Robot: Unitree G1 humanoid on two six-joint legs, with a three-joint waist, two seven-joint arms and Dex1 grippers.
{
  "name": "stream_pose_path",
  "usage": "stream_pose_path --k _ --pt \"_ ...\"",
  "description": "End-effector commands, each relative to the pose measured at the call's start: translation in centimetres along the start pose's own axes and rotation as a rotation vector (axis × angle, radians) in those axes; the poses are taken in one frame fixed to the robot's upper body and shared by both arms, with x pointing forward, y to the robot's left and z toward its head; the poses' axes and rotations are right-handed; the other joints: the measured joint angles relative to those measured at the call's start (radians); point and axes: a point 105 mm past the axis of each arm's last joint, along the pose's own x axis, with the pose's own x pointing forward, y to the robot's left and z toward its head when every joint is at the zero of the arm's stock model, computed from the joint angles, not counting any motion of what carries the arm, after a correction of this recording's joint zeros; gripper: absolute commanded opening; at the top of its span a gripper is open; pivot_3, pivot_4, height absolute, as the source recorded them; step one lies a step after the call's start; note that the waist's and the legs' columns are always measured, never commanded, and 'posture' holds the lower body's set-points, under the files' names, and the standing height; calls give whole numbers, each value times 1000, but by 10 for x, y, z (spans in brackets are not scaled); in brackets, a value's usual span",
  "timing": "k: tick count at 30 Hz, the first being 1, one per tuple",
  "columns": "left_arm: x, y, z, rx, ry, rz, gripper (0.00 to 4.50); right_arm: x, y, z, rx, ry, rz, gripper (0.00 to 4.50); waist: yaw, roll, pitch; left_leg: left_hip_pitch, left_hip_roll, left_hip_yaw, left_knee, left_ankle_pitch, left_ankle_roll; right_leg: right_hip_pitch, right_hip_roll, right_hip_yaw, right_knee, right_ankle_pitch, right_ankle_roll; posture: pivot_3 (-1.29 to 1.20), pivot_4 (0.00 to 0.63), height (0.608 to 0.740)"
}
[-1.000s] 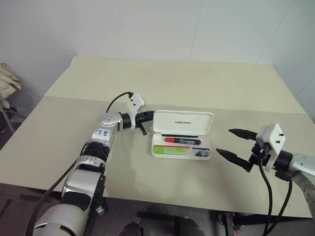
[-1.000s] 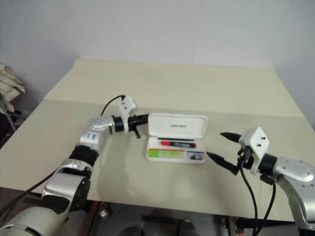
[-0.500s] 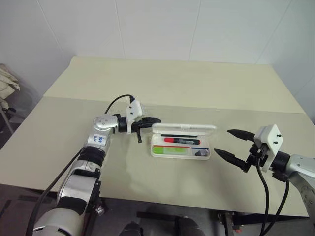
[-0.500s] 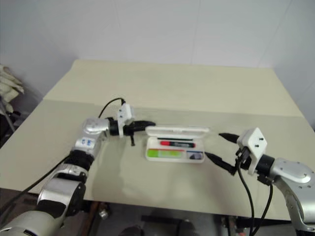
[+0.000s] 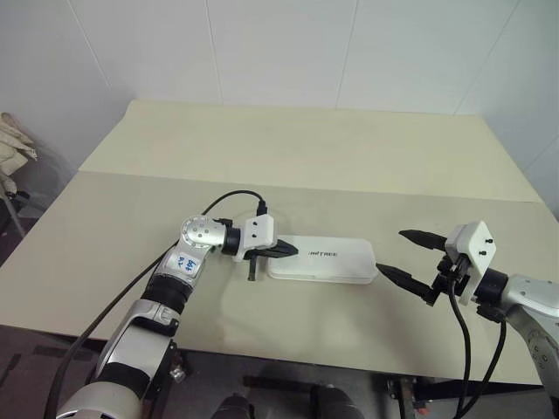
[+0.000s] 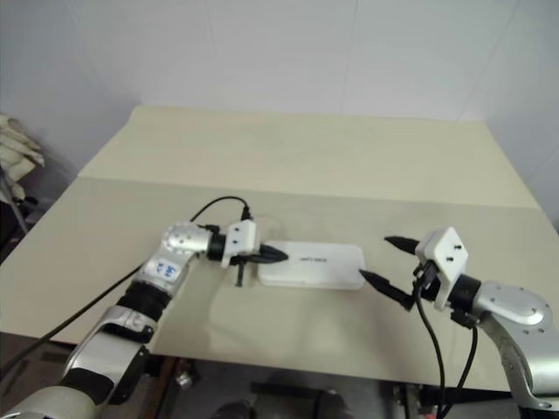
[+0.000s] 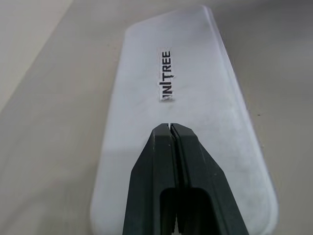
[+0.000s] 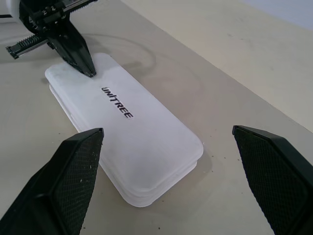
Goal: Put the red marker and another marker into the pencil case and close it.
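The white pencil case (image 5: 325, 261) lies flat on the table with its lid down, the dark logo facing up. The red marker and the other marker are hidden inside it. My left gripper (image 5: 291, 251) is shut, and its tips rest on the lid at the case's left end (image 7: 169, 126). My right gripper (image 5: 404, 255) stands open just right of the case, its fingers (image 8: 73, 176) spread wide and apart from it. In the right wrist view the left gripper (image 8: 88, 70) touches the case's far end (image 8: 63, 73).
The beige table (image 5: 306, 157) stretches wide behind the case, with a seam across it. A cable loops from my left wrist (image 5: 227, 199). A pale cloth bundle (image 5: 13, 140) sits off the table at far left.
The lid has swung down from upright to flat over the markers. My left gripper came down and toward me with it, onto the lid's left end. The right gripper stayed put.
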Motion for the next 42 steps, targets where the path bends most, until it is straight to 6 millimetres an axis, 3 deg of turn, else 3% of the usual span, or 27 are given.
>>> stream_pose_path --k 1,11,15,20,23,25,29,34,39,42 --pt "7 -9 -5 -20 47 -45 35 0 0 8 -25 -30 -17 4500 0 0 0 0 0 0 0 0 0 0 0 0 0 0 0 0 150 740" --pt "16 -21 -11 -97 95 -111 35 -1 2 7 -20 -37 -36 4500 0 0 0 2 0 -1 0 0 1 3 0 0 0 0 0 0 150 740" --pt "14 -17 -6 -147 43 -68 35 0 2 7 -17 -39 -39 4500 -2 0 0 9 0 -1 -1 0 1 9 0 0 -2 0 0 0 150 740" --pt "-13 5 17 -230 -138 60 35 3 2 7 -12 -38 -22 4500 -8 -2 1 15 0 -1 -2 0 1 16 0 0 -4 0 0 0 150 740" --pt "-29 6 21 -241 -178 85 35 4 0 7 -12 -36 -13 4500 -10 -2 1 14 1 -1 -3 0 1 14 1 0 -2 0 0 0 150 740" --pt "-55 5 18 -285 -199 116 35 7 -3 8 -12 -39 -6 4500 -13 -2 1 14 2 -2 -3 0 1 14 1 0 -2 0 0 0 150 740" --pt "-90 -3 17 -301 -201 164 908 10 -9 10 -16 -50 9 4500 -26 -2 1 14 2 -2 -4 0 1 14 1 0 -3 0 0 0 150 740" --pt "-125 -8 19 -277 -212 262 2578 14 -11 14 -23 -58 34 4500 -24 -2 2 13 2 -3 -4 0 1 14 -1 -1 -5 0 0 0 150 740" --pt "-142 -10 18 -277 -197 335 4301 7 -20 15 -34 -52 34 4500 -24 -3 2 13 2 -3 -5 0 0 14 -1 -2 -7 0 0 0 150 740" --pt "-145 -10 19 -269 -193 367 4480 0 -28 15 -46 -34 19 4500 -25 -3 2 13 2 -3 -5 0 0 14 -2 -2 -7 0 0 0 150 740"
